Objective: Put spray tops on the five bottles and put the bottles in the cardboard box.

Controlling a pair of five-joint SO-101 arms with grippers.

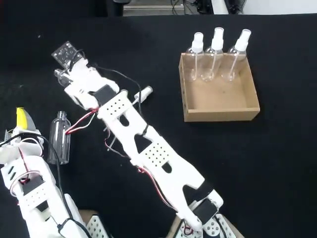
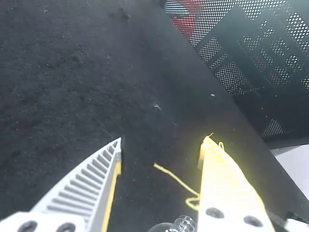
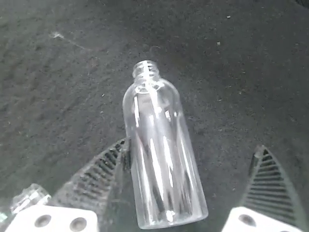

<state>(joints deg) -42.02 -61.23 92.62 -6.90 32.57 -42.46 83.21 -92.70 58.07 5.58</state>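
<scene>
Black cloth (image 1: 277, 163) covers the whole table, flecked with lint. Past its far edge are a pale floor and loose cables (image 1: 193, 6).

The cardboard box (image 1: 220, 115) sits far right. Three capped bottles (image 1: 214, 54) stand in a row against its far wall.

A loose spray top (image 1: 143, 93) lies on the cloth mid-table, beside the long white arm.

The right gripper (image 3: 193, 147) is at the far left, jaws spread wide. A topless bottle (image 3: 159, 164) lies flat between them, near one finger, not clamped.

The left gripper (image 2: 161, 142) is at the near left, jaws apart and holding nothing, over cloth with a yellow thread (image 2: 176, 180). A second topless bottle (image 1: 59, 136) lies just beside that arm.

A dark mesh panel (image 2: 256, 63) stands beyond the table edge.
</scene>
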